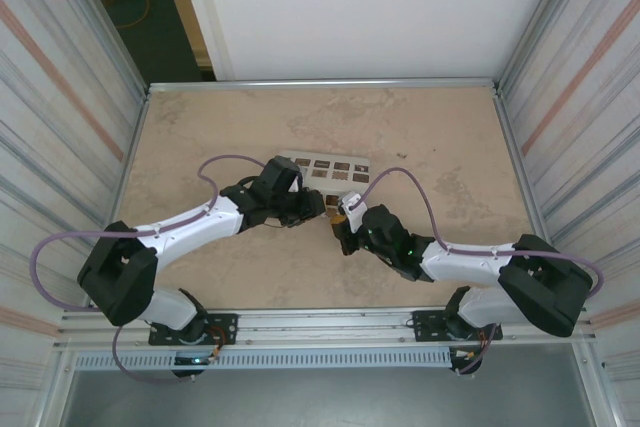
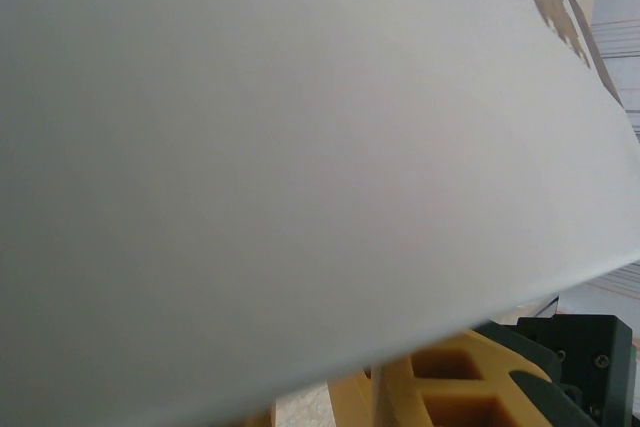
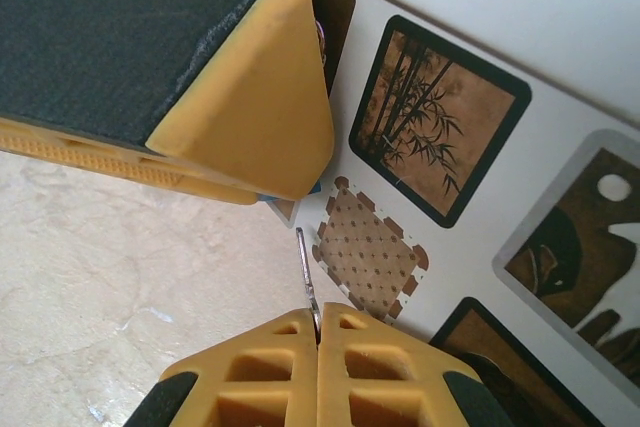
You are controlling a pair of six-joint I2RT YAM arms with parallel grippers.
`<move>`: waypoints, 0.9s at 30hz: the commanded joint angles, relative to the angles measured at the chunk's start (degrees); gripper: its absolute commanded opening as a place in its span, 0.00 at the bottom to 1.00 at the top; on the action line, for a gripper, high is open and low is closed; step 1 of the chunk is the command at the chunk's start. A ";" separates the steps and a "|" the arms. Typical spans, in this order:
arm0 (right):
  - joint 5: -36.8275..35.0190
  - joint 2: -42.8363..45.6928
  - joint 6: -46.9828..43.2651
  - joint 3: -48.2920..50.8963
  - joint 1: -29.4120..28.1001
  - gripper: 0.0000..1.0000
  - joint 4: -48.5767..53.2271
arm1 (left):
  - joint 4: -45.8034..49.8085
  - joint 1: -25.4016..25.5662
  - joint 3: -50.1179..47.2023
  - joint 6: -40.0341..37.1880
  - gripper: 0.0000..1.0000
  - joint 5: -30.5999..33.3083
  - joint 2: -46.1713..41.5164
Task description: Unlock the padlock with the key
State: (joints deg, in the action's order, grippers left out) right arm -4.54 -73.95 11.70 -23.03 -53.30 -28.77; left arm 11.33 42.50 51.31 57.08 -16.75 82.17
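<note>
Closest up, my right pincer [image 3: 318,319] is clenched on the thin key [image 3: 304,267], aimed at my left pincer [image 3: 285,185], which grips the blue padlock [image 3: 300,193] at the edge of the white box [image 3: 455,247]. On the left wrist cam the box is just a blur. From above, both tips nearly touch over the counter [image 1: 200,127].

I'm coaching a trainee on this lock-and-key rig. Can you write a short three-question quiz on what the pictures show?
1. True or false: the right gripper is shut on a thin silver metal key.
2. On the flat white box, what does the dark-framed square above the dotted tan square show? A bamboo; B a car; C a flower.
3. Fill in: the left gripper pinches a tiny block-shaped padlock coloured ___.
Key: 1 true; 2 A; 3 blue.
</note>
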 commanded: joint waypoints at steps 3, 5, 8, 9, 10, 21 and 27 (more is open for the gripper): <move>-0.74 -0.34 -0.10 -0.78 -0.32 0.00 -1.93 | -3.77 0.31 2.39 -0.21 0.22 -1.00 -2.98; -0.65 -0.31 -0.10 -0.87 -0.32 0.00 -2.01 | -3.77 0.31 2.39 -0.21 0.22 -0.93 -2.98; -0.21 -0.09 -0.10 -0.95 -0.32 0.00 -2.03 | -3.77 0.31 2.31 -0.21 0.22 -0.90 -2.98; -0.13 -0.06 -0.10 -0.97 -0.32 0.00 -1.99 | -3.77 0.32 2.30 -0.21 0.22 -0.88 -2.98; 0.04 -0.03 -0.10 -1.05 -0.26 0.00 -1.98 | -3.79 0.31 2.29 -0.21 0.22 -0.88 -2.98; 0.40 1.27 -0.01 -1.41 -0.31 0.00 -1.98 | -4.12 0.39 1.95 -0.04 0.22 -1.09 -2.89; 0.23 1.50 -0.01 -1.76 -0.31 0.00 -2.33 | -4.17 0.39 1.95 -0.04 0.22 -1.18 -2.81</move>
State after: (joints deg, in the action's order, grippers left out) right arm -4.32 -73.73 11.70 -23.05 -53.30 -29.19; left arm 11.33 42.50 51.31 57.08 -16.75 82.17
